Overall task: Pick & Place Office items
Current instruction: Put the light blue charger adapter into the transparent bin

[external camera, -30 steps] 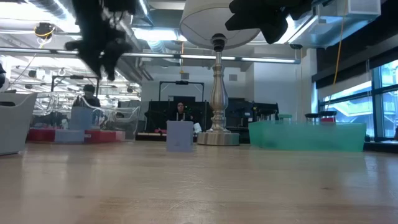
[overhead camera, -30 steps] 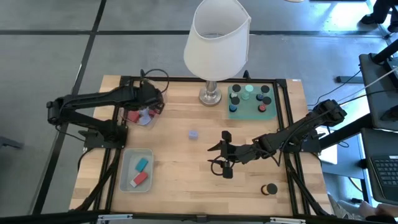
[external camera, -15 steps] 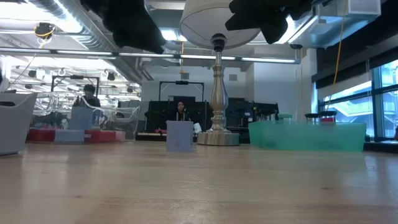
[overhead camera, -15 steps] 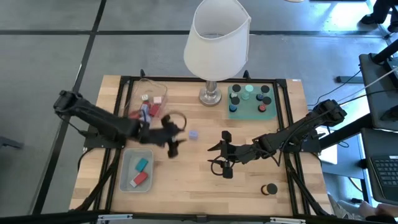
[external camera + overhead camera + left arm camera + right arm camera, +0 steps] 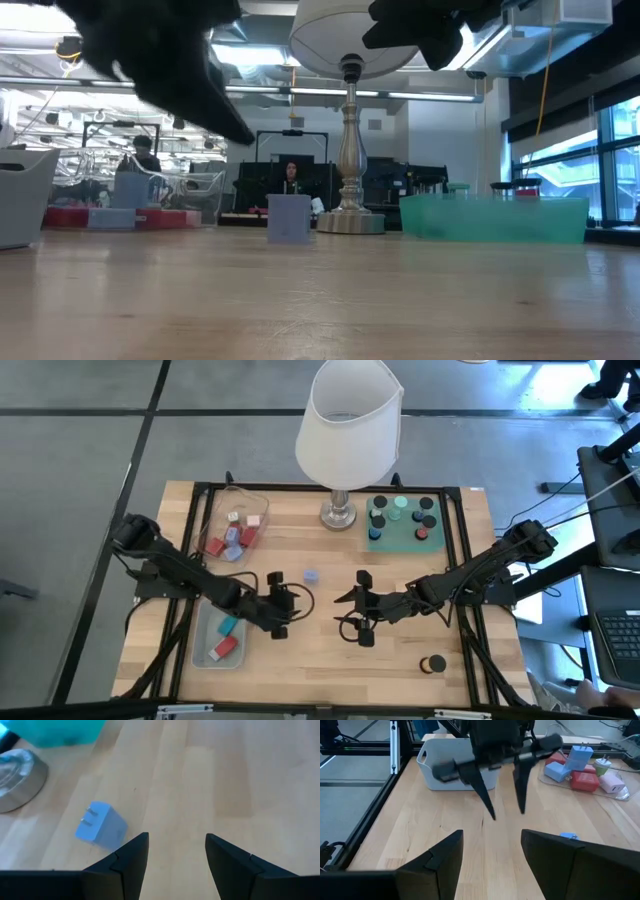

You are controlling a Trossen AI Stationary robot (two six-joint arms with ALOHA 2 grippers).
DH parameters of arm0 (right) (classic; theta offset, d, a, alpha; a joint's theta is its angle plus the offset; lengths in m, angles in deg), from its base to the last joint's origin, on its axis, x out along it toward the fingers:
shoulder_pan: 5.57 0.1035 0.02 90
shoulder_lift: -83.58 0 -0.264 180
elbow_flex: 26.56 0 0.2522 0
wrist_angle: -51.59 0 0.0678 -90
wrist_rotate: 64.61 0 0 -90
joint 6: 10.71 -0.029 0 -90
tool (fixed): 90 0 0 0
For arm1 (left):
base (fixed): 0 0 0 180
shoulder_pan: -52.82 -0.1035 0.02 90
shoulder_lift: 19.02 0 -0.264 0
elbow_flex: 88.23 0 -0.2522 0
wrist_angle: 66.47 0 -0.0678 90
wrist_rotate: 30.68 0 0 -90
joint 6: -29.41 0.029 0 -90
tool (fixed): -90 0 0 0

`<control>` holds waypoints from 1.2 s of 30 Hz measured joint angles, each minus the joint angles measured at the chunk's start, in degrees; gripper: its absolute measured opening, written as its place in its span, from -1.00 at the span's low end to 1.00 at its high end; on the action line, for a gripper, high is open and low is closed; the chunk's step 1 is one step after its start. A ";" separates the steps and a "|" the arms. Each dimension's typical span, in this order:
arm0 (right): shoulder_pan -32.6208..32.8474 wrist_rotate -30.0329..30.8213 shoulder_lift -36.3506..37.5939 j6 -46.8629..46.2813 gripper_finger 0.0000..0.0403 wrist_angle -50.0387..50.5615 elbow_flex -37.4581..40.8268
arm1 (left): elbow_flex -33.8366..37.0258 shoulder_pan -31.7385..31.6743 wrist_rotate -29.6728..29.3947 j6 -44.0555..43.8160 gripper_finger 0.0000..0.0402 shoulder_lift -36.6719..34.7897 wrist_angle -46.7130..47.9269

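A lavender block (image 5: 311, 575) with two small prongs (image 5: 100, 826) lies alone on the wood in the middle of the table. My left gripper (image 5: 285, 603) hovers open just to its near left with nothing between the fingers (image 5: 177, 840). My right gripper (image 5: 352, 610) stands open and empty to the block's near right, facing the left gripper (image 5: 502, 785). Red, pink and lavender blocks lie in the clear tray (image 5: 215, 510). A teal and a red block lie in the grey-blue bin (image 5: 203, 622). Caps sit on the green mat (image 5: 388, 541).
The white-shaded lamp (image 5: 350, 420) stands at the far middle, its metal base (image 5: 20, 780) close behind the lavender block. One black cap (image 5: 433, 664) lies alone at the near right. Bare wood lies between the two grippers and along the near edge.
My left gripper has swung from above the clear tray toward the table's near edge and middle, sinking and rolling as it went. It now sits low beside the lavender block. Its finger gap looks unchanged. The block has not moved.
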 joint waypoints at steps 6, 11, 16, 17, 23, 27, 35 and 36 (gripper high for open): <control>0.02 0.02 0.00 0.00 0.01 -0.02 0.00 | 0.00 0.01 -3.84 1.91 -0.02 2.60 0.01; 0.01 0.04 0.00 0.00 0.01 0.00 0.00 | 0.00 0.00 -4.02 5.47 0.04 2.53 -0.78; -0.01 0.06 0.00 0.00 0.01 -0.02 0.00 | 0.00 -0.15 -2.08 7.34 0.11 2.47 -0.93; -0.01 0.16 0.00 0.00 0.01 -0.02 0.00 | 0.00 -0.15 -2.38 7.34 0.13 2.47 -0.88; 0.00 0.18 0.00 0.00 0.01 -0.02 0.00 | 0.00 -2.28 -3.96 7.38 0.41 2.47 1.22; 0.00 0.19 0.00 0.02 0.01 -0.02 0.00 | 0.00 -6.30 -3.69 8.13 0.60 2.45 1.79; -0.01 0.17 0.00 0.00 0.01 -0.02 0.00 | 0.00 -16.13 8.69 11.51 0.67 2.45 1.84; 0.00 0.19 0.00 0.00 0.01 0.00 0.00 | 0.00 -17.21 10.07 12.33 0.67 2.45 1.84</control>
